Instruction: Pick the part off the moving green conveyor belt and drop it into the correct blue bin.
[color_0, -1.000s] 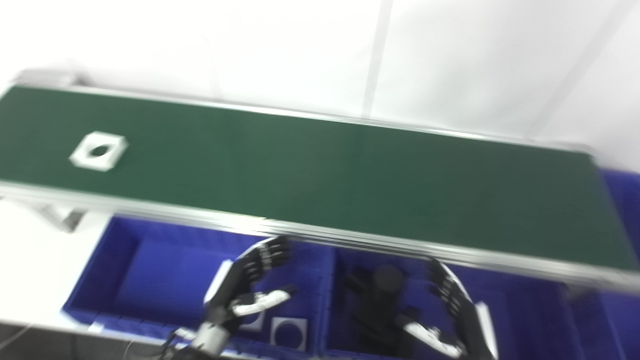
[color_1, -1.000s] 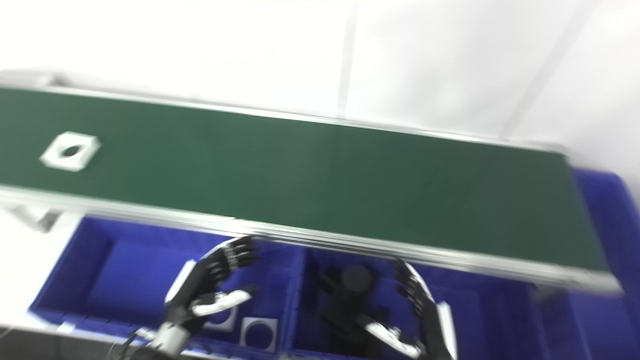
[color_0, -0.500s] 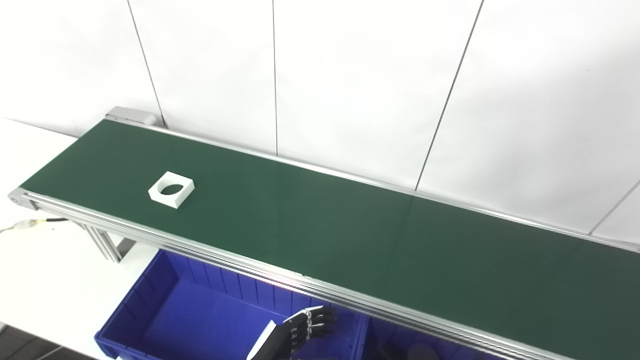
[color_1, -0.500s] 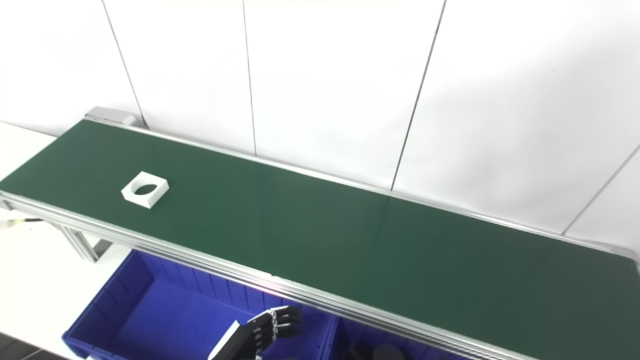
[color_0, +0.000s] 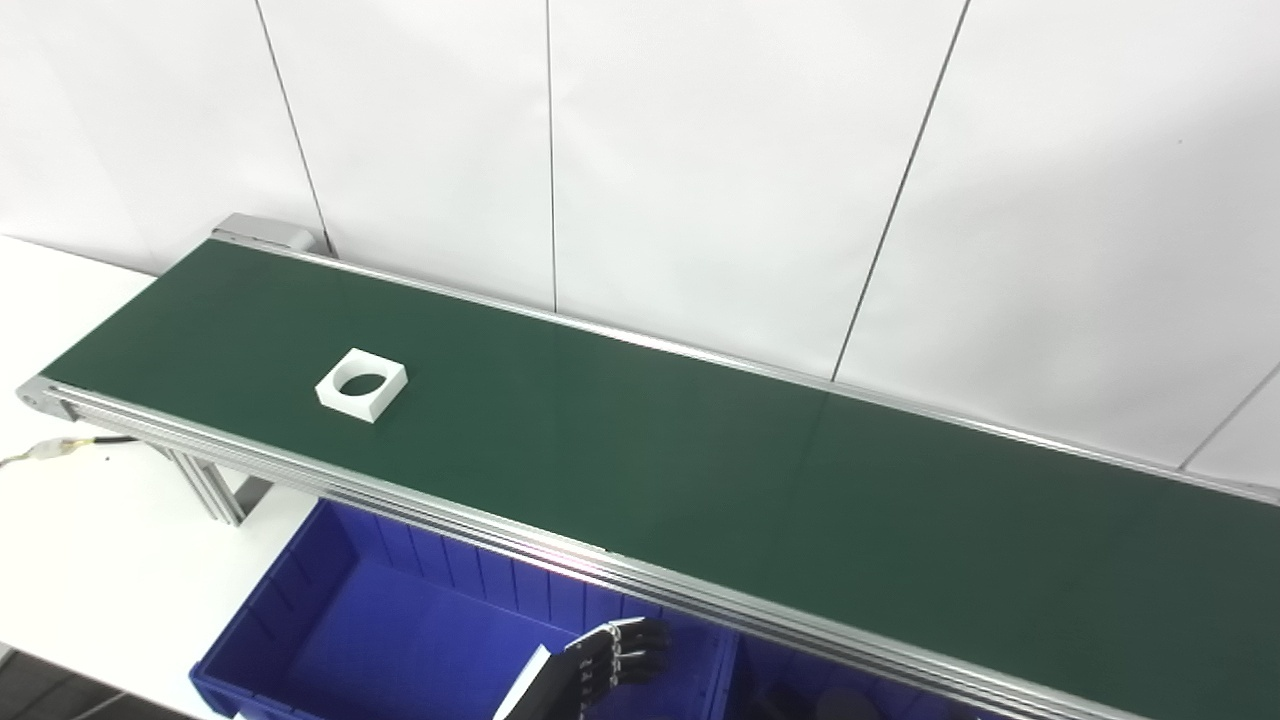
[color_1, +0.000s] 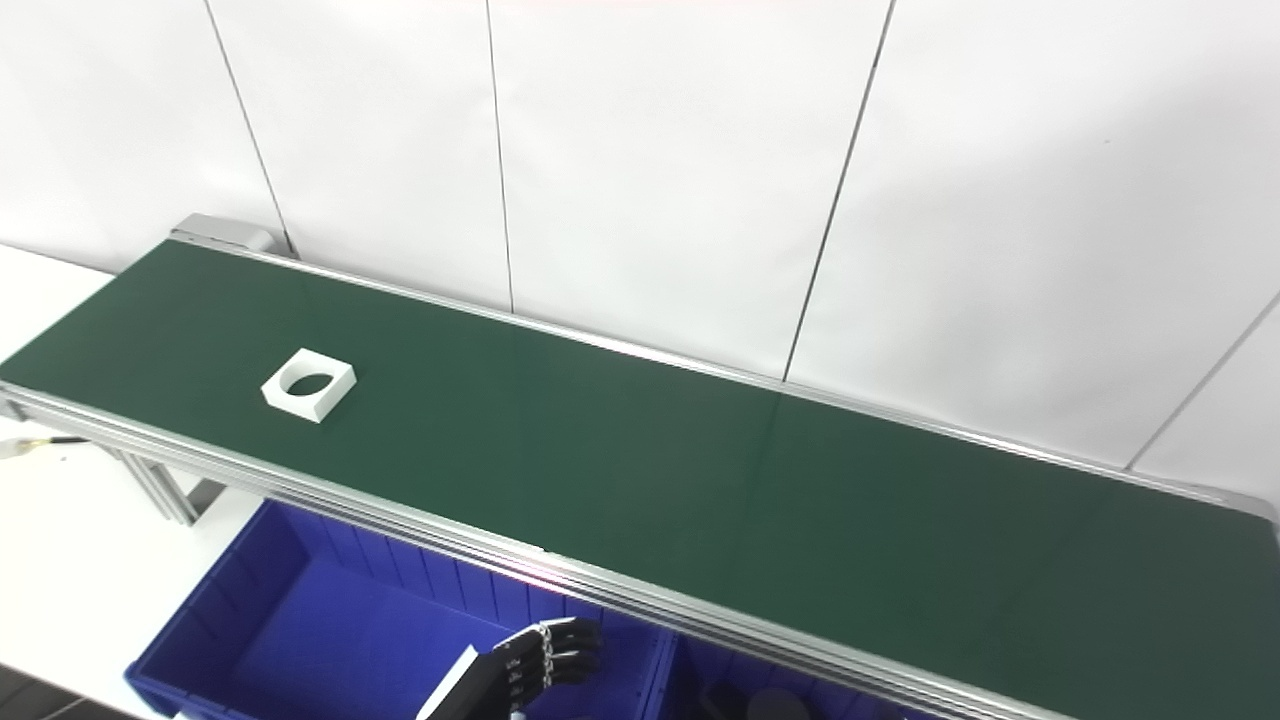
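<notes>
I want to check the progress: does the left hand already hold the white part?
No, the white part lies alone on the green belt, while the left hand hangs over the blue bin.

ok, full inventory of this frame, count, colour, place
conveyor belt: 1, green with silver rails, runs from far left to near right
part: 1, white square block with a round hole, on the belt towards its left end
bin: 1 in clear view, blue, below the belt's near rail at left; a second blue compartment to its right holds dark shapes, too cropped to identify
cable: 1, pale, on the white surface at far left
wall panels: white, behind the belt
left hand: 1, black, over the blue bin, holding nothing
right hand: not in view
</notes>
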